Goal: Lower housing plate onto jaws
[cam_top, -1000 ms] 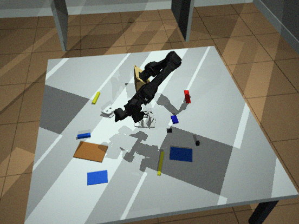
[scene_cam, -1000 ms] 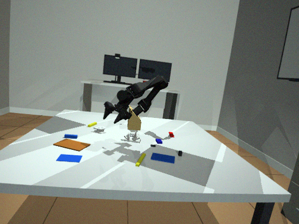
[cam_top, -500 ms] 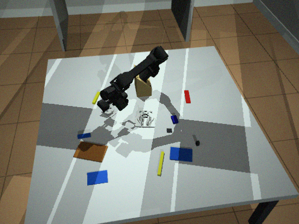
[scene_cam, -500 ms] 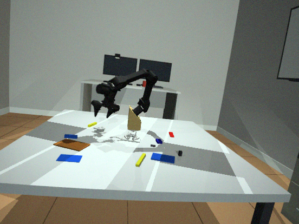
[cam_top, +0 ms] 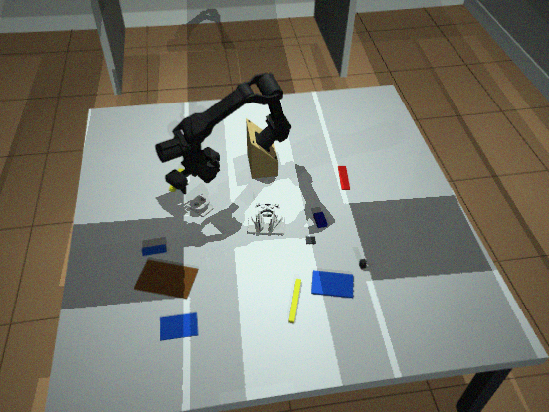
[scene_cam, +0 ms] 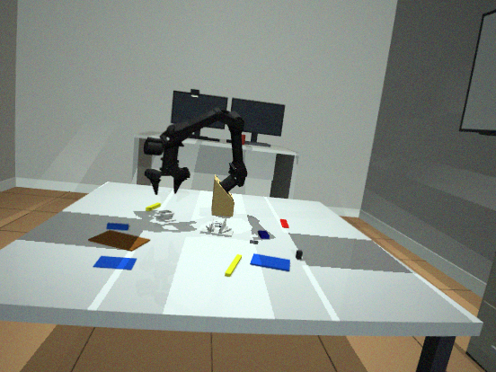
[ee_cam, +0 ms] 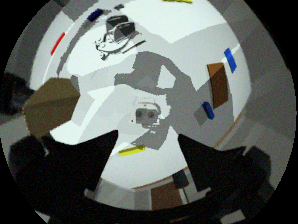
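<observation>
The housing plate [cam_top: 199,204] [scene_cam: 163,214] [ee_cam: 146,114] is a small pale part with two round holes and lies at the left of the table. The white base with the two jaws [cam_top: 267,219] [scene_cam: 217,229] [ee_cam: 114,47] stands right of it, in front of the arm's mount; its upright parts show, but their seating is too small to tell. My gripper [cam_top: 195,185] [scene_cam: 166,193] [ee_cam: 149,135] is open and empty, pointing down high above the housing plate. The plate shows just beyond the gap between the fingertips in the wrist view.
A yellow bar [scene_cam: 153,207] [ee_cam: 132,150] lies behind the housing plate. A small blue block [cam_top: 154,249] and a brown slab [cam_top: 166,279] lie in front. The tan wedge mount [cam_top: 264,161] [ee_cam: 52,106] stands behind the base. A dark blue block [cam_top: 320,219] and a black cube [cam_top: 310,240] lie right.
</observation>
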Robot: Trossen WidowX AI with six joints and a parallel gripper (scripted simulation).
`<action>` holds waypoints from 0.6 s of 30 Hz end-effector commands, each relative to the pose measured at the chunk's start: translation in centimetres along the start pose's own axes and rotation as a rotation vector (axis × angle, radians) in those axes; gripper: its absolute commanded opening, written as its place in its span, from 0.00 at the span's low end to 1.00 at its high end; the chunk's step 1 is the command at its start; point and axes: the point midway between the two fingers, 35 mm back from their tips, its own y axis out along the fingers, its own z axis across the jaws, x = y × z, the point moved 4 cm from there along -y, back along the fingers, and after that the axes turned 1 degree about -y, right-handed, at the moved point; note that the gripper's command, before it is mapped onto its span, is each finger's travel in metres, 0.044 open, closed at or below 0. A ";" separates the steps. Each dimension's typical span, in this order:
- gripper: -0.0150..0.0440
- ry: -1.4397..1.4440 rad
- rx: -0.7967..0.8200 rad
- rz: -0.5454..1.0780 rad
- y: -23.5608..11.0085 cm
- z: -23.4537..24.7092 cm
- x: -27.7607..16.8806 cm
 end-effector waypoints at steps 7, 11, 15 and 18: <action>1.00 -0.011 0.019 -0.040 2.1 0.7 -0.5; 1.00 -0.014 0.021 -0.040 4.5 0.9 -0.4; 1.00 -0.014 0.021 -0.040 4.5 0.9 -0.4; 1.00 -0.014 0.021 -0.040 4.5 0.9 -0.4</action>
